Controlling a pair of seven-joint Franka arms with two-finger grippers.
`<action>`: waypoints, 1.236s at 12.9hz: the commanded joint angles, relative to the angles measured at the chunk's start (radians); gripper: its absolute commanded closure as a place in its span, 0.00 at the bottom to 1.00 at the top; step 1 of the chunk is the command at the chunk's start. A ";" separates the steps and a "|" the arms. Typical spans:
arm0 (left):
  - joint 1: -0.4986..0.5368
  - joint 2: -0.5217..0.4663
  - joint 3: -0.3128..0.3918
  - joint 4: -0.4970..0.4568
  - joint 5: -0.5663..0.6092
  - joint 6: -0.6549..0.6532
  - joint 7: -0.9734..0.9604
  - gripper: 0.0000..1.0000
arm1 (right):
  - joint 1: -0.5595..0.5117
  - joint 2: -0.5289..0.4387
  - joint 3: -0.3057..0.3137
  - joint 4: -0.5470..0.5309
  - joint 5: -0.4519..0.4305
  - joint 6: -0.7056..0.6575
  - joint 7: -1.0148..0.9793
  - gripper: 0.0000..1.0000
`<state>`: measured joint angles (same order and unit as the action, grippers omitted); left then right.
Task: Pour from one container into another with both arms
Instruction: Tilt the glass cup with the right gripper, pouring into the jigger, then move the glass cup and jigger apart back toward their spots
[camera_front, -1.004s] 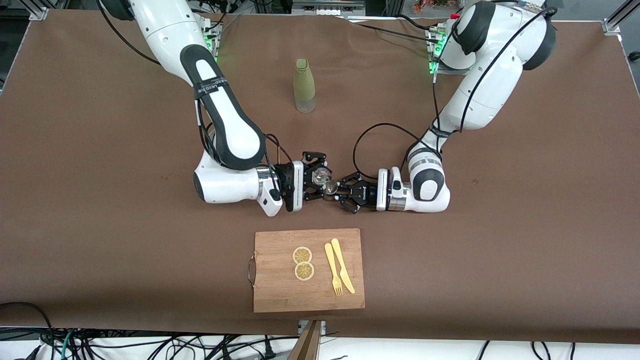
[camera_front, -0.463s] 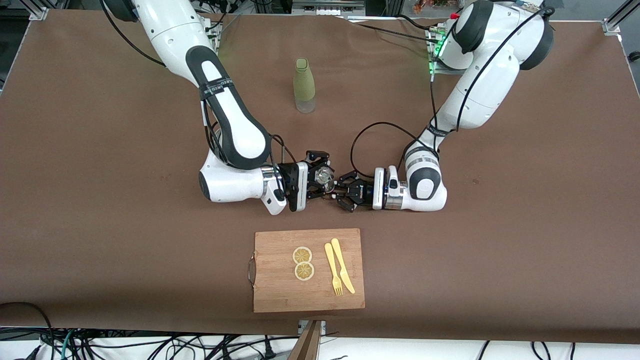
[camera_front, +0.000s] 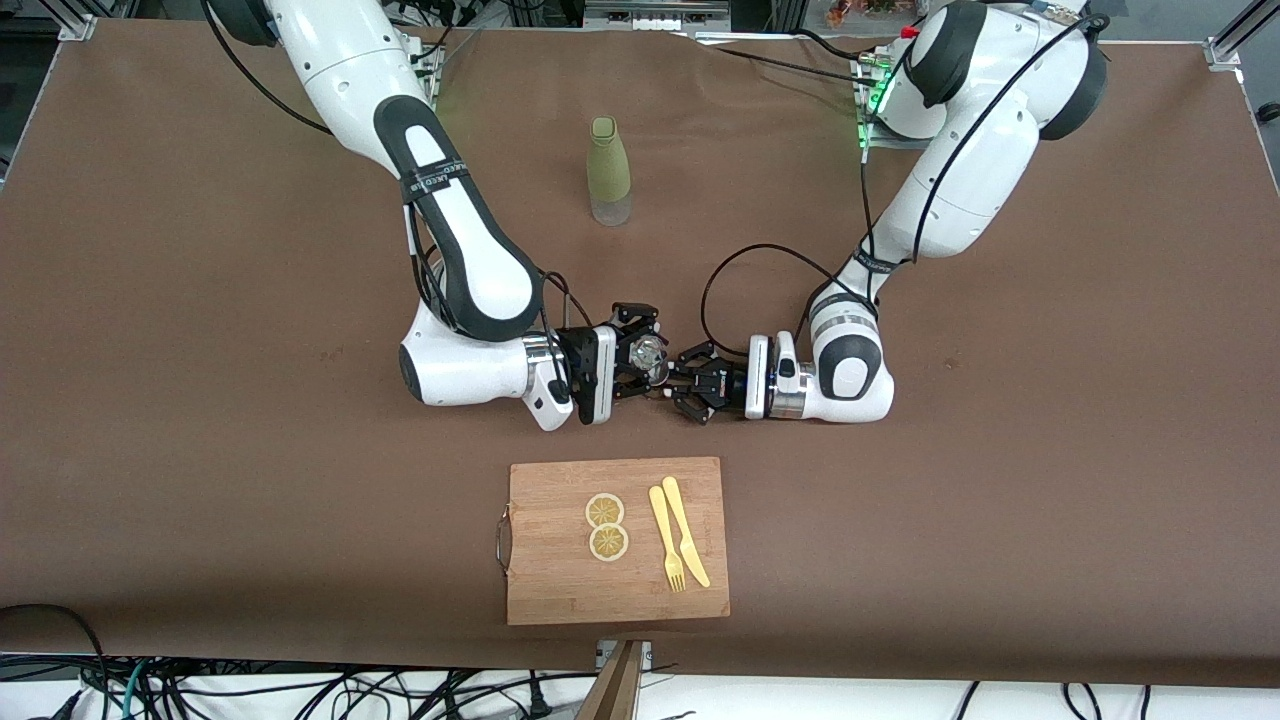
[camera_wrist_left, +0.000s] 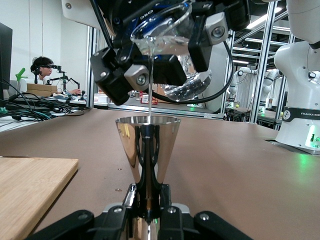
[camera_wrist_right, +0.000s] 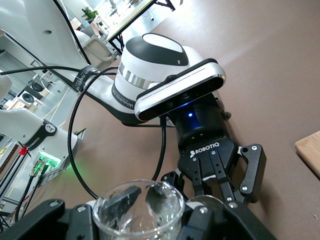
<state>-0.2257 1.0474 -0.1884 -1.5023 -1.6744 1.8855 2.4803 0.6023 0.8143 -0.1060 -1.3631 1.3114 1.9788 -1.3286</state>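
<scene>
The right gripper (camera_front: 640, 355) is clamped on a clear glass (camera_wrist_left: 162, 30), tipped above the steel jigger (camera_wrist_left: 148, 145) that the left gripper (camera_front: 683, 385) grips at its waist. Both sit over the table's middle, at 12 o'clock from the cutting board (camera_front: 617, 600). A thin stream seems to fall from the glass lip into the jigger's cup, though it is faint. The cup is narrow, so any drift of either arm could send liquid past the rim onto the table (camera_front: 1000, 500). Tipping further could speed the flow and overfill the jigger
</scene>
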 joint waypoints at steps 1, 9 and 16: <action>-0.009 -0.010 -0.002 -0.012 -0.044 0.021 0.034 1.00 | -0.009 -0.001 0.000 0.007 0.003 0.003 -0.078 0.82; 0.008 -0.017 0.029 -0.013 -0.031 0.007 0.040 1.00 | -0.041 -0.004 -0.001 0.002 0.088 -0.014 -0.348 0.82; 0.074 -0.033 0.133 -0.013 0.015 -0.135 0.049 1.00 | -0.202 -0.014 -0.020 0.001 0.048 -0.306 -0.447 0.82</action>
<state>-0.1682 1.0404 -0.0795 -1.4997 -1.6739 1.8000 2.5035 0.4529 0.8141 -0.1236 -1.3614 1.3754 1.7631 -1.7312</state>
